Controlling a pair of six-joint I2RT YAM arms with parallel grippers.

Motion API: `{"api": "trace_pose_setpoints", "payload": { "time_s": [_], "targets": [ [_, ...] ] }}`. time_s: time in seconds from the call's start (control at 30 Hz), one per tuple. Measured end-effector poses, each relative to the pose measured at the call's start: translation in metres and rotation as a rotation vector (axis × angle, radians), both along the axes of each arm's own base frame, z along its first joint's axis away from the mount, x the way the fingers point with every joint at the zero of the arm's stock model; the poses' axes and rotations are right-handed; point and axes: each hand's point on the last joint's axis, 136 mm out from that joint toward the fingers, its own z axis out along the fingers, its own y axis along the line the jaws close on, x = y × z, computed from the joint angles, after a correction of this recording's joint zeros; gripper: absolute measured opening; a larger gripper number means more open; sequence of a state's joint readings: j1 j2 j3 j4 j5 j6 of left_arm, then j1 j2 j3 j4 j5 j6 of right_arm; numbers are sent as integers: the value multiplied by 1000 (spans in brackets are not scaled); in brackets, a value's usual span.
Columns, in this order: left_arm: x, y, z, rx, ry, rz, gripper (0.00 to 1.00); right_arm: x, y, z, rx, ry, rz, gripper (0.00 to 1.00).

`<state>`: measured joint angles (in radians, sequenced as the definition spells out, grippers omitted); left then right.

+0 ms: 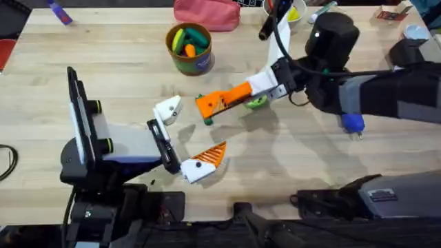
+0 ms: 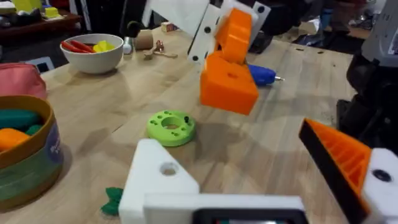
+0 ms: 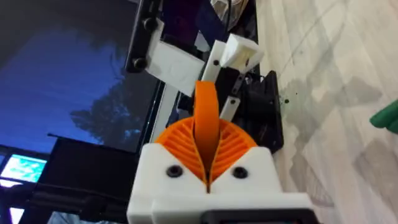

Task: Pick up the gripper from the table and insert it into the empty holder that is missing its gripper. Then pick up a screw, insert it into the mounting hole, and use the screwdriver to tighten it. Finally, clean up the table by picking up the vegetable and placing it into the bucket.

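One gripper (image 1: 215, 102), one empty holder (image 1: 167, 109), one screwdriver (image 1: 353, 122). The right gripper (image 1: 238, 94) is clenching the orange gripper, hovering just right of the holder; the left gripper (image 1: 186, 141) is sitting released.

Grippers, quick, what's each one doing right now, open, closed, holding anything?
Left gripper: open, holding nothing; one white holder lacks its orange finger.
Right gripper: shut on the loose orange gripper.

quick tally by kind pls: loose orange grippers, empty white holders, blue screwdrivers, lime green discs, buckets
loose orange gripper: 1
empty white holder: 1
blue screwdriver: 1
lime green disc: 1
bucket: 1
total: 5
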<state>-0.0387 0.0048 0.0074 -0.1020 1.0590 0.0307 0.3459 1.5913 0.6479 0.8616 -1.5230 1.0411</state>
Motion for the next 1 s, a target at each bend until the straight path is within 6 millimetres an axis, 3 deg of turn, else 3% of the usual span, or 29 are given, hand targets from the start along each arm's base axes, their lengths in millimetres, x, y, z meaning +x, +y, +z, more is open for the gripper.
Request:
{"api": "trace_pose_setpoints", "payload": {
  "time_s": [0.13,0.37,0.73,1.0],
  "targets": [
    [0,0,0,0,0,0,985,7,3,0,-4,19,1,9],
    [0,0,0,0,0,0,985,9,11,-21,-61,176,22,9],
    [0,0,0,0,0,0,986,0,18,-20,-53,148,55,9],
    [0,0,0,0,0,0,985,4,23,-34,-49,132,39,9]
  ]
}}
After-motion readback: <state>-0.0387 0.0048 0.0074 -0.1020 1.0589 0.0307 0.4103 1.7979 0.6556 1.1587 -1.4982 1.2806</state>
